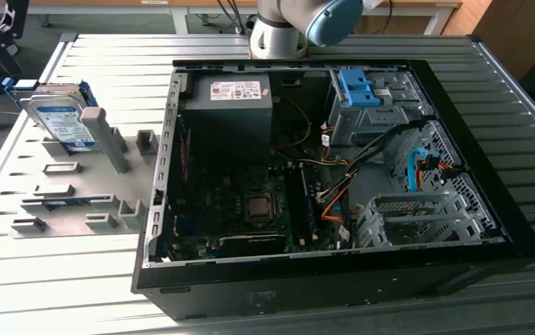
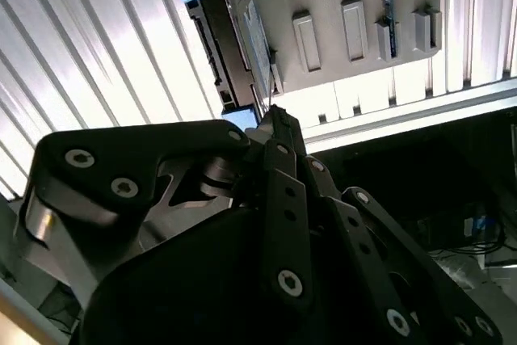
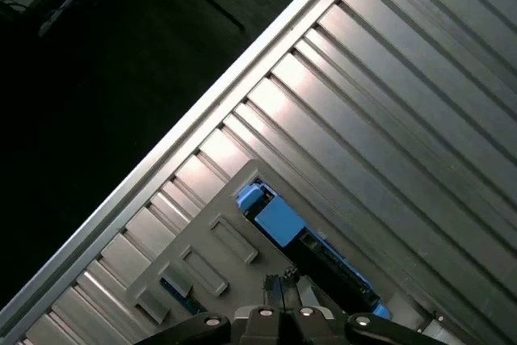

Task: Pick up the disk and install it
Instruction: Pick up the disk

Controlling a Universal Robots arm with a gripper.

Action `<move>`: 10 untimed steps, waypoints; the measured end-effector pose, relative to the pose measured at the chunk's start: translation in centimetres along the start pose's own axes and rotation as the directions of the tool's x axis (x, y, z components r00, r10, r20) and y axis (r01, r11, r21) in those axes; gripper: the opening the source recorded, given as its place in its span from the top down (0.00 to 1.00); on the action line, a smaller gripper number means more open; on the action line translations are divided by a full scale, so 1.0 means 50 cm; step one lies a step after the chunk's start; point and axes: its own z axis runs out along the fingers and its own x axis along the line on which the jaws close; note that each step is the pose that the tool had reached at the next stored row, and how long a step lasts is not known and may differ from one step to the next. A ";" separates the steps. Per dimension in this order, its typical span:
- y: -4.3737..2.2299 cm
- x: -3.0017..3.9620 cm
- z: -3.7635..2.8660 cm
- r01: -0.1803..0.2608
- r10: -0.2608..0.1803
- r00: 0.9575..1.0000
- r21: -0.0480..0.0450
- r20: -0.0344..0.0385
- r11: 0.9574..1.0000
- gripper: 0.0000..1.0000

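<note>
The disk point(image 1: 60, 120) stands on edge in a grey slotted holder plate point(image 1: 72, 202) at the exterior view's left, its white-and-blue label facing the front and blue rails on its sides. In both wrist views it shows as a dark slab with blue ends point(image 2: 234, 46) point(image 3: 279, 220). My gripper point(image 2: 275, 119) point(image 3: 279, 283) hangs above the holder, apart from the disk. Its fingers are shut together with nothing between them. Its black linkage point(image 1: 8, 64) shows at the exterior view's upper left, just beyond the disk.
An open black computer case point(image 1: 342, 279) fills the table's middle, holding a grey box with a white sticker point(image 1: 230, 98), a bare blue bracket point(image 1: 356, 87) and metal drive cages point(image 1: 421, 216). The arm's base point(image 1: 291, 28) stands behind it. The ribbed table's edge point(image 3: 202, 119) runs close to the holder.
</note>
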 end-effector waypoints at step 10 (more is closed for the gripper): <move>0.000 0.000 0.001 0.156 -0.156 0.988 -0.004 -0.006 0.988 0.89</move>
